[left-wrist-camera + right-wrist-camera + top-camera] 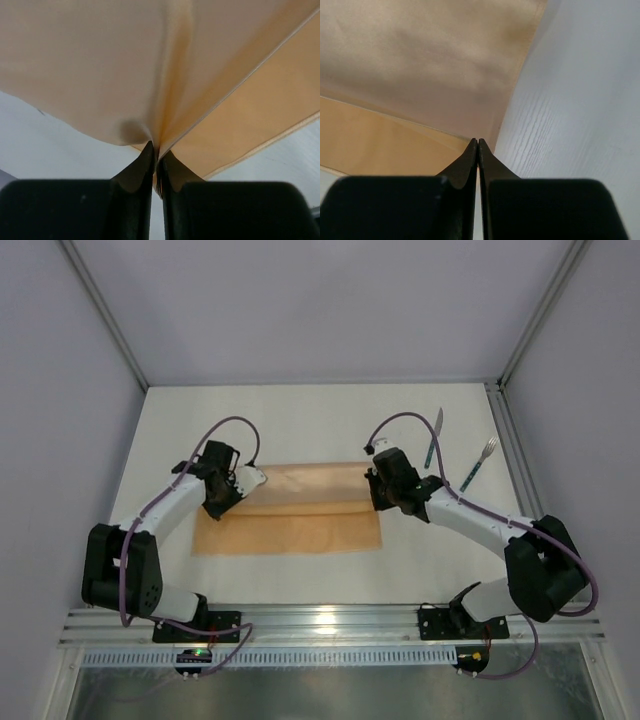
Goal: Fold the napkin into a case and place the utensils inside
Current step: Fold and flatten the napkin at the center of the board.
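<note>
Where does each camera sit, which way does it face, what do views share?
Top external: above, behind the bases, facing down at the table; both arms, napkin, knife, fork show.
Left wrist: on the left arm, looking along left gripper pinching the napkin's lifted edge.
Right wrist: on the right arm, looking along right gripper, shut at the napkin's right edge.
Shared: the napkin, in all three.

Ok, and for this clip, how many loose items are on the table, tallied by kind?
napkin: 1
knife: 1
fork: 1
Total: 3
</note>
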Motion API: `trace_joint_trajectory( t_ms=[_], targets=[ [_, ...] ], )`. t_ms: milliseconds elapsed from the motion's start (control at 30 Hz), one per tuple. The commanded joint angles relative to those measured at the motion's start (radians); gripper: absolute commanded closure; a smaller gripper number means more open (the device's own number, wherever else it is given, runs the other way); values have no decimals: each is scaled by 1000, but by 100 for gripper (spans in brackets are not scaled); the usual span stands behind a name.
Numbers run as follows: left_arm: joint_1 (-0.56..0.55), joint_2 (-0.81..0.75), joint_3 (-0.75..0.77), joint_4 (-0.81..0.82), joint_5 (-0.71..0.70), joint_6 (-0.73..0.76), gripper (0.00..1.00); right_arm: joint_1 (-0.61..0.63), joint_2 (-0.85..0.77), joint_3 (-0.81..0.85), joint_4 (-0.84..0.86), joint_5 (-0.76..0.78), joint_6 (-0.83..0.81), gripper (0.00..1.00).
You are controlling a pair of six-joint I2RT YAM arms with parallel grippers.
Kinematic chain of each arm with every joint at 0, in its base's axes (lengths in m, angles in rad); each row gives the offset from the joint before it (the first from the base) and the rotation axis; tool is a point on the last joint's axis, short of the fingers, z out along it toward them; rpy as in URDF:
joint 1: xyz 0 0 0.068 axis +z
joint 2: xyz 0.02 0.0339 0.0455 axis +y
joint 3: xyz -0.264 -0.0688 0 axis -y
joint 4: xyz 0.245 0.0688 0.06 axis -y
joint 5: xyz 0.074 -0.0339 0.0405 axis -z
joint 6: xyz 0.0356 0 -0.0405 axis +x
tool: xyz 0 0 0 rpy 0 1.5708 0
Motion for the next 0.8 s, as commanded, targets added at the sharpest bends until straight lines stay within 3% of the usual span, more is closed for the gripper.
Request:
trace_joint_trajectory(
  t_ms=[0,67,267,400,767],
  targets=[
    [-31,-62,-69,-46,-71,62,89,16,-59,-71,32,31,80,96],
    [-57,-76,-122,-28,-106,67,87,17,-82,-104,42,17,103,96],
    [-63,-99,-161,27,-146,11,68,20,-97,-126,53,15,112,96],
    [-63,-144,-238,88,-221,8,63,20,-111,-134,55,12,107,96],
    [-63,-229,-362,168,-251,-3,66,20,-130,-150,67,-1,98,96]
  ],
)
